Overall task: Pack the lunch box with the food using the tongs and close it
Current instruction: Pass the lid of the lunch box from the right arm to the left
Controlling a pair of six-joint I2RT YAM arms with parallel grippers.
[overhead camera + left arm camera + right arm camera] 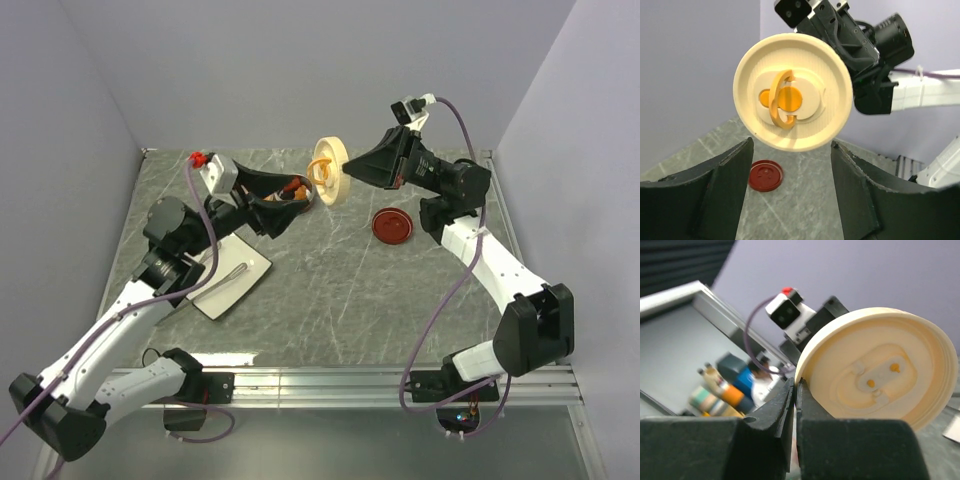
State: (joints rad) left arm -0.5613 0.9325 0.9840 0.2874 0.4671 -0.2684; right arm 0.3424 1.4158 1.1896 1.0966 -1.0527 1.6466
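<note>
Grey marbled tabletop [350, 290] between plain lilac walls carries everything. Far left of the cream lid [328, 172] and nearer the arm bases, the white square plate [215, 302] bears only the silver tongs [232, 272], lying free with no food beside them. Closer to the lid, the left gripper [791, 150] has its fingers wide apart with nothing between them, and faces the lid's top side with its orange loop handle. Just left of the lid sits a round tub [305, 197], mostly hidden under that gripper, so its colour is hard to tell. Orange-red bits of food [293, 186] show inside it. The lid stands on edge in the air, its rim pinched in the closed fingers of the right gripper [795, 390]. Right of it and nearer, a dark red lid [392, 225] lies flat on the table. Closing seems the step in hand. To do it well, turn the lid flat with the handle up, centre it over the rim, then press down evenly while the left gripper steadies the tub.
</note>
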